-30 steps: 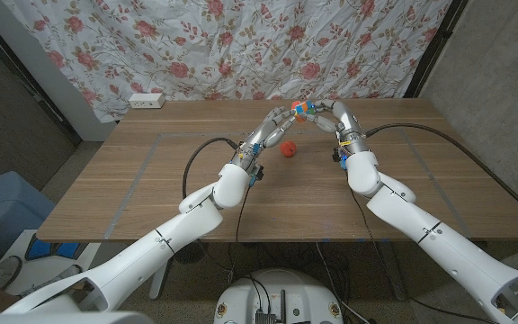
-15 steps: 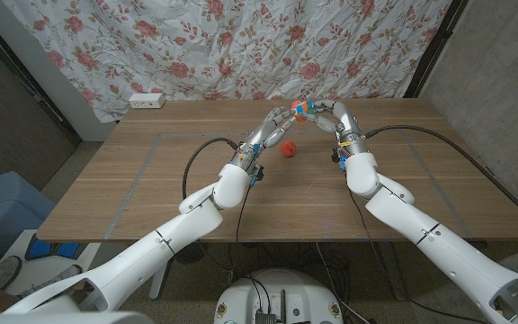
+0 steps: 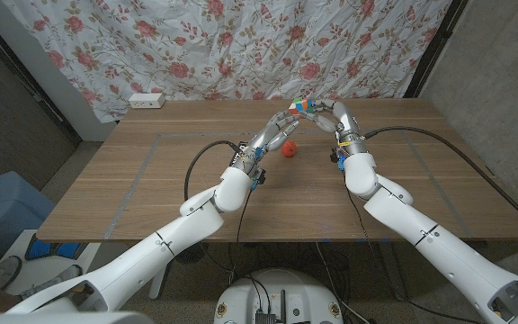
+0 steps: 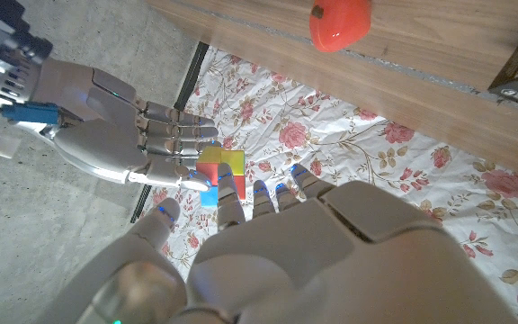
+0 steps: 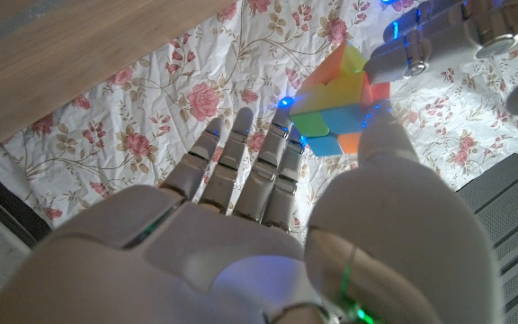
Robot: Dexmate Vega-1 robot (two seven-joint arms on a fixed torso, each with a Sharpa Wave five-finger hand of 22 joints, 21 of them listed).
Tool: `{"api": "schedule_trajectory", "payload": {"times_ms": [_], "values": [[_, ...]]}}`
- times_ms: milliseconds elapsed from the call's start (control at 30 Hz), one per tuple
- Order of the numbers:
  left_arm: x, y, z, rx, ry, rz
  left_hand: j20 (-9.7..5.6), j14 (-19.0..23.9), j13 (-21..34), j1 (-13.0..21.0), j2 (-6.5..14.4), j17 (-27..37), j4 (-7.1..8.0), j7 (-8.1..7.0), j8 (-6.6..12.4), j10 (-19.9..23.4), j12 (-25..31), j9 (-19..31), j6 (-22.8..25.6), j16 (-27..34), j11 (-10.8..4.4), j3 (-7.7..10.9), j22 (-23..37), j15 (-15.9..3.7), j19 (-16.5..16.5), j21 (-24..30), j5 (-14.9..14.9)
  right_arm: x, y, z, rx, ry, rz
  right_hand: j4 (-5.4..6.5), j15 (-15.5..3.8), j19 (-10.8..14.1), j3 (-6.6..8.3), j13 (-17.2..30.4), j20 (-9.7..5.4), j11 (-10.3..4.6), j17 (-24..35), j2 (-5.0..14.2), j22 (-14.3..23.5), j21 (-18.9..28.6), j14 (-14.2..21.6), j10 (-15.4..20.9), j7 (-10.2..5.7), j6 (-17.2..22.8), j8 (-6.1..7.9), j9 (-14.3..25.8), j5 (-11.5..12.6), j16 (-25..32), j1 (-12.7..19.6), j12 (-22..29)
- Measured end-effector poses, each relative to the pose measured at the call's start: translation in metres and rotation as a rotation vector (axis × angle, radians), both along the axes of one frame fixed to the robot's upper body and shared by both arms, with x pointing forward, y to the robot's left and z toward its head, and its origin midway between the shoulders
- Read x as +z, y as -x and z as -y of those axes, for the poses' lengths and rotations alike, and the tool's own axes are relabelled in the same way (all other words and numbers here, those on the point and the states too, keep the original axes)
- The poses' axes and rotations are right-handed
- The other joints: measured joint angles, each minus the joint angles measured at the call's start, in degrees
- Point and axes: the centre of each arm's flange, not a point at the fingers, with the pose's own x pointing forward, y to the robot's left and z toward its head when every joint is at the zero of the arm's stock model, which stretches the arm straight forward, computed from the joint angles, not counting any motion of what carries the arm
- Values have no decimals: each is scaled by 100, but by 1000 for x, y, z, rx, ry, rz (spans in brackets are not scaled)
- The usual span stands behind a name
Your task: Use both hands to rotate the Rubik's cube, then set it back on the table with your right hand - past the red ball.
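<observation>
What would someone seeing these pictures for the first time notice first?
Probably the bright Rubik's cube, held up off the table at its far side between the left hand and the right hand. Next, the red ball lying on the wooden table just nearer than the hands, and the floral curtain behind.

Red ball (image 3: 288, 149) just beneath the raised robot hands; bare table (image 3: 151, 180) (wooden) on every side
</observation>
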Motion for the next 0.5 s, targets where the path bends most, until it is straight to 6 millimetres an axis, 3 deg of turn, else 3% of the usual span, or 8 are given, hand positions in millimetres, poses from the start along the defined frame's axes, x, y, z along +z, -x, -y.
{"api": "schedule_trajectory", "payload": {"times_ms": [500], "values": [[-1,1,-3,9,5,0,0,0,0,0,0,0,17,-1,0,30,0,0,1,0,-31,17,1,0,0,0,0,1,-2,1,-8,-5,-4,14,0,0,-18,-1,0,0,0,0,0,0,0,1,0,0,-23,-1,7,0,0,0]]}}
